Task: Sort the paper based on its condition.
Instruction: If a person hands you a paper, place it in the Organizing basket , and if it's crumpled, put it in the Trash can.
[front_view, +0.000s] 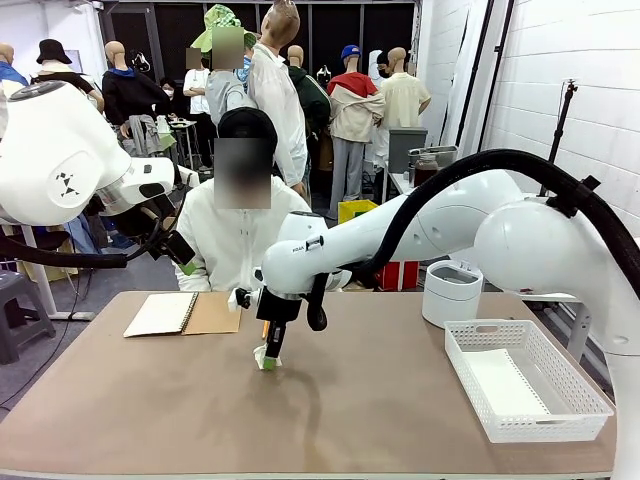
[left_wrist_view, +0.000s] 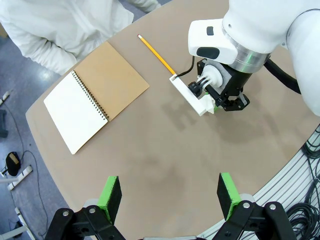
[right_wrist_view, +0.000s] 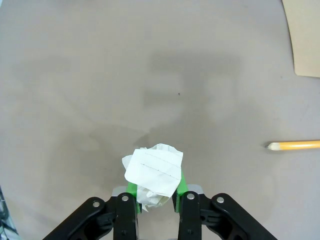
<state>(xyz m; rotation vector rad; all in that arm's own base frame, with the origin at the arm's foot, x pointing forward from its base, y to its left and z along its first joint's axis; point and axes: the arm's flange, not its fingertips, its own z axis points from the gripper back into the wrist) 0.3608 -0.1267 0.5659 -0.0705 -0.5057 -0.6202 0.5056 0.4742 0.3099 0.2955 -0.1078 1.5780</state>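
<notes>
Step in hand: pick-up of the crumpled paper ball (right_wrist_view: 153, 176). Near the table's (front_view: 150, 420) centre, the right gripper (front_view: 268, 358) points straight down with its green pads pressed against the ball on both sides, low over the tabletop. Next move, as judged: lift clear and carry right, toward the white mesh basket (front_view: 560, 420) or the round bin (front_view: 452, 293). Farther left, the left gripper (left_wrist_view: 170, 196) hovers high, fingers apart, empty. Left of centre lies the open notebook (front_view: 185, 313), and just behind the right gripper a pencil (left_wrist_view: 156, 54)
</notes>
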